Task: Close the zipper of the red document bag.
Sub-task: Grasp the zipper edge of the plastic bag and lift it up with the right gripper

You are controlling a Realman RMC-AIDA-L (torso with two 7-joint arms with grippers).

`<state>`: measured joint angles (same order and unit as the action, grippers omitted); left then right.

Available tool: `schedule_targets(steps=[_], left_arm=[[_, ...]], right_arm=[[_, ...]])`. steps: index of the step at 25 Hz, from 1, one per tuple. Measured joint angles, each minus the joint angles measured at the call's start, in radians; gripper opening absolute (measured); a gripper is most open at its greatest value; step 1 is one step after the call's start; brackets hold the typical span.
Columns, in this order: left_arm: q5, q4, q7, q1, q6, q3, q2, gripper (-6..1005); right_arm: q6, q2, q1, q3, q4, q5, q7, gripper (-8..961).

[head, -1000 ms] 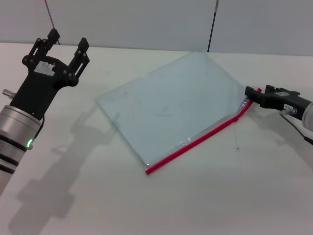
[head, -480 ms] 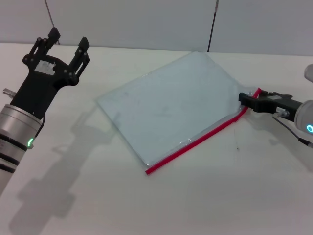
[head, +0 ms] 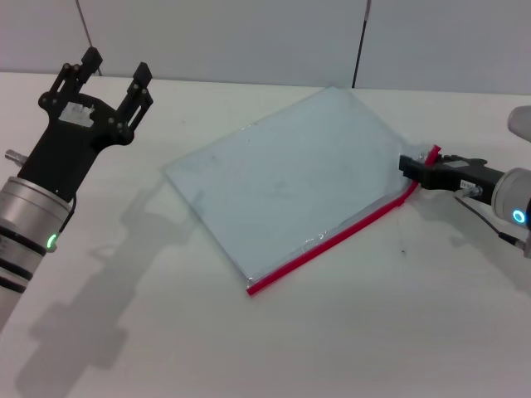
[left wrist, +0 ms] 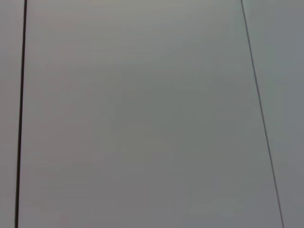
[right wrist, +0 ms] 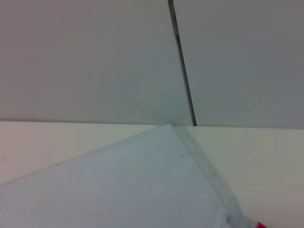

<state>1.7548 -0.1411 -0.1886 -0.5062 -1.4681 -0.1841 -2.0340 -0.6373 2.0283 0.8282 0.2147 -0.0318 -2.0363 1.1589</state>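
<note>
Pouch (head: 290,186) of pale, see-through plastic, lying flat and skewed on the white counter (head: 348,332), roughly at the middle of the scene from the head camera. Its one coloured edge, the zipper (head: 332,246), is a thin red strip along the long side nearer the robot; it runs from a low corner near the middle of the counter up to the corner on the robot's right, where a small red tab (head: 432,154) stands up. Right pincer (head: 406,168), dark and held low and nearly level over the counter, reaches in from the right edge and meets the pouch at that same corner, just beside the tab; its fingertips overlap the pouch edge, but whether they are clamped on anything cannot be told. The right wrist camera looks along the pouch (right wrist: 123,185) toward a grey wall panel, with a sliver of red (right wrist: 260,224) at the frame's corner. Left pincer (head: 104,83), black, is raised well apart from the pouch over the far left of the counter, its fingers (head: 139,83) spread apart and holding nothing. The left wrist camera shows only a plain grey wall (left wrist: 142,114) with thin dark seams.
</note>
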Motion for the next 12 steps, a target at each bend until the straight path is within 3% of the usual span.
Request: schedule_targets(steps=[3, 8, 12], left_arm=[[0.0, 0.0, 0.0, 0.0, 0.0, 0.0, 0.0, 684], [0.0, -0.002, 0.0, 0.0, 0.002, 0.0, 0.0, 683], [0.0, -0.002, 0.0, -0.001, 0.009, 0.0, 0.0, 681]], right_arm=[[0.004, 0.0, 0.001, 0.0, 0.0, 0.001, 0.0, 669], [0.004, 0.0, 0.002, 0.0, 0.0, 0.001, 0.001, 454], [0.005, 0.0, 0.002, 0.011, 0.0, 0.0, 0.001, 339]])
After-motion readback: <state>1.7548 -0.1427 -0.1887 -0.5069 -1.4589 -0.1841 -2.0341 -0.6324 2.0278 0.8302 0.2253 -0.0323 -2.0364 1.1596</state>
